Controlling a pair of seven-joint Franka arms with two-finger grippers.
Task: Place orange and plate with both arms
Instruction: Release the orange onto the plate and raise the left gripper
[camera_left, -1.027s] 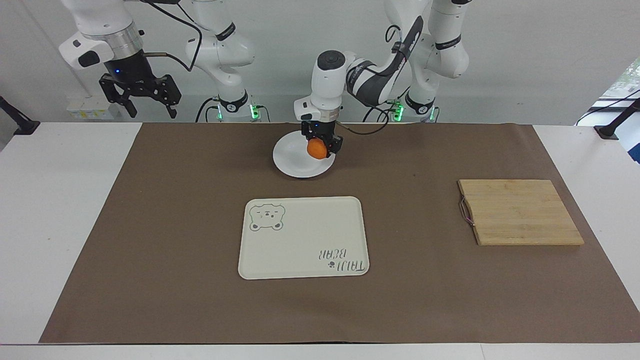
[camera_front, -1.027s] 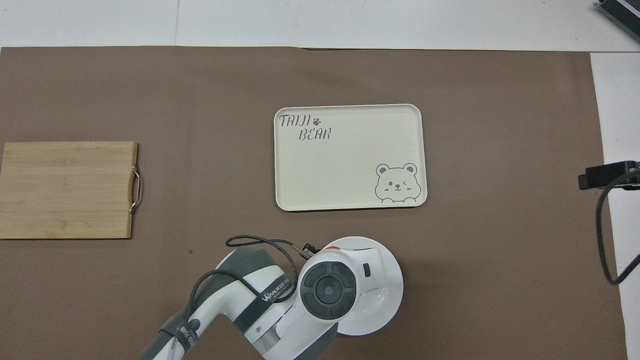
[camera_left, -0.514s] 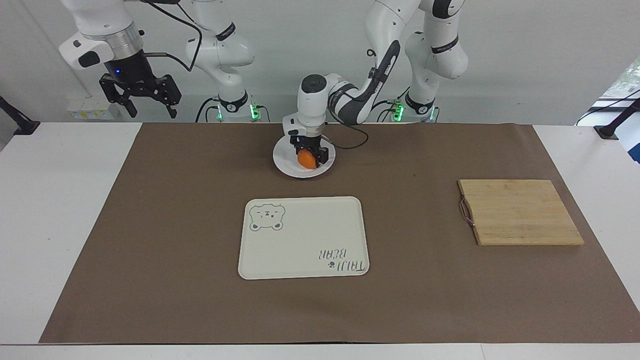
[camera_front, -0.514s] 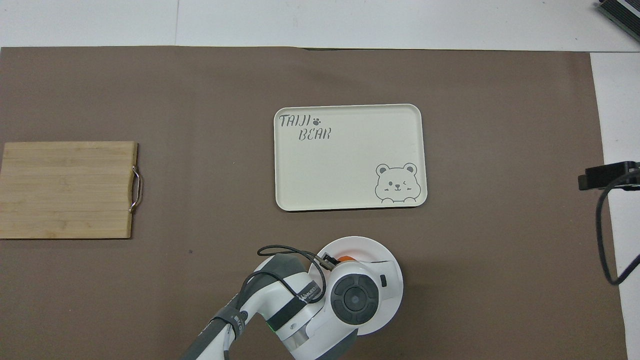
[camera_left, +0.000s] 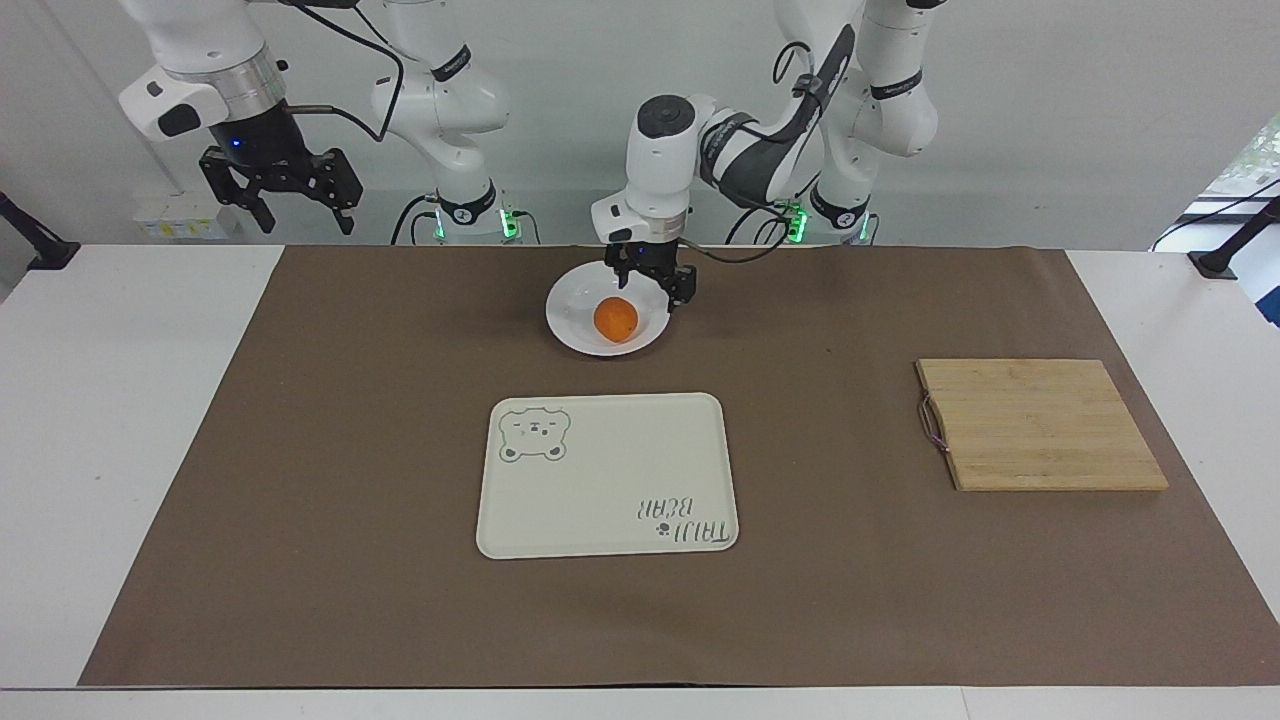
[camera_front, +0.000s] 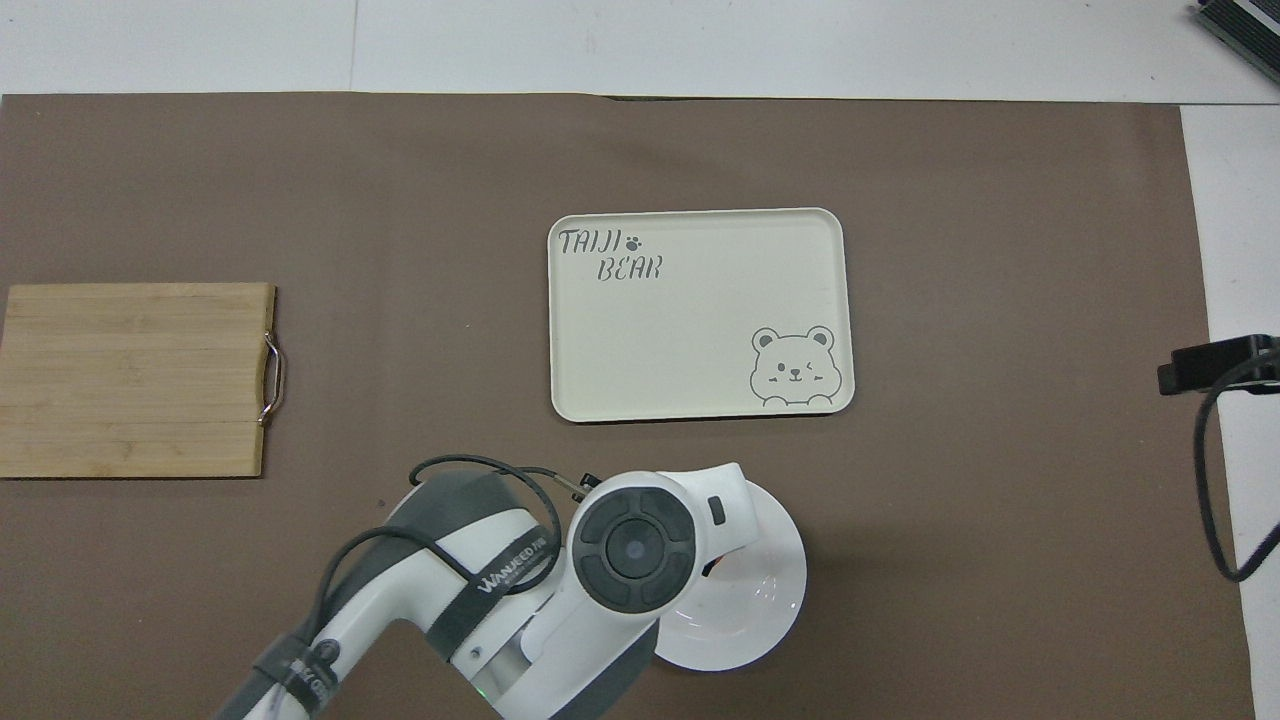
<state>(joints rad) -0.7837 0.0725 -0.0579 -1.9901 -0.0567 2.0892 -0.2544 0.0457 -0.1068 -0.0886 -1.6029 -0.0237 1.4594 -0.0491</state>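
Observation:
The orange (camera_left: 615, 318) rests in the white plate (camera_left: 570, 325), which sits on the brown mat close to the robots. My left gripper (camera_left: 652, 285) hangs open just above the plate's rim on the left arm's side, clear of the orange. My right gripper (camera_left: 303, 222) waits raised and open, with nothing in it, over the right arm's end of the table. In the overhead view the left arm's wrist covers most of the plate (camera_front: 775, 590) and hides the left gripper; only a sliver of the orange (camera_front: 712, 568) shows.
A cream bear-print tray (camera_left: 607, 475) lies mid-mat, farther from the robots than the plate. A bamboo cutting board (camera_left: 1040, 425) with a metal handle lies toward the left arm's end. The brown mat (camera_left: 300, 500) covers most of the table.
The left gripper lowered the orange onto the plate, let it go, and has risen and shifted toward the left arm's side. The right arm has not moved.

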